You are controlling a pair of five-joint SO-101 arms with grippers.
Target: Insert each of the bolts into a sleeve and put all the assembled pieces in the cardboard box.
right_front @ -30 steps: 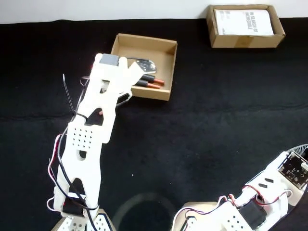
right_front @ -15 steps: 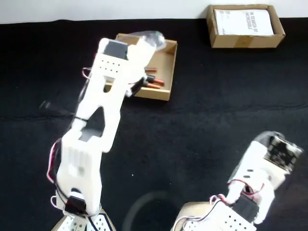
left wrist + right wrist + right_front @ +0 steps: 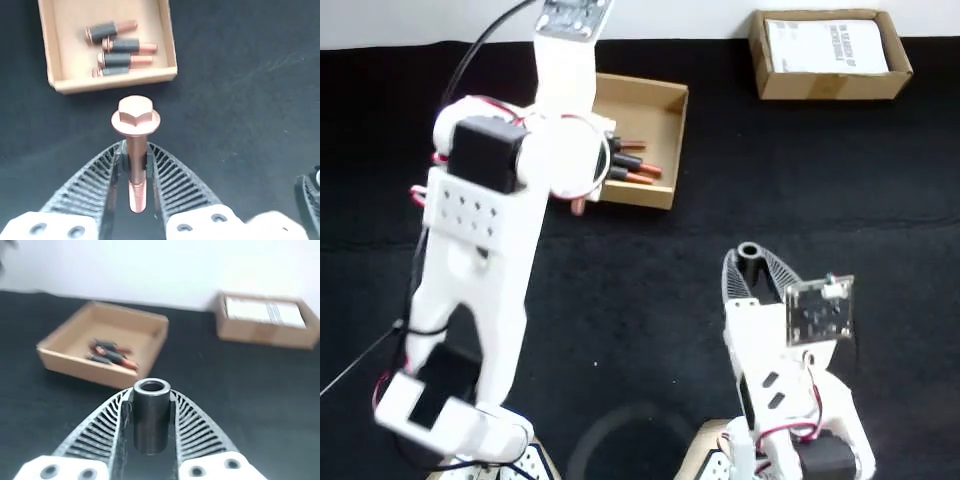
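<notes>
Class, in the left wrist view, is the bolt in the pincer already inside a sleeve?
No: the bolt in the left pincer is bare copper along its whole shank.

The left gripper (image 3: 135, 156) gripped a copper bolt (image 3: 135, 120) by its shank, hex head pointing outward. Beyond it on the black table (image 3: 240, 75), the cardboard box (image 3: 168, 45) held 4 assembled pieces (image 3: 120, 46).

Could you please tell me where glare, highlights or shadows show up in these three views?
High view: the white arm parts are the brightest patches. Left wrist view: a soft highlight sits on the bolt head, and faint sheen streaks cross the black cloth. Right wrist view: the sleeve rim gleams before a bright white wall.
</notes>
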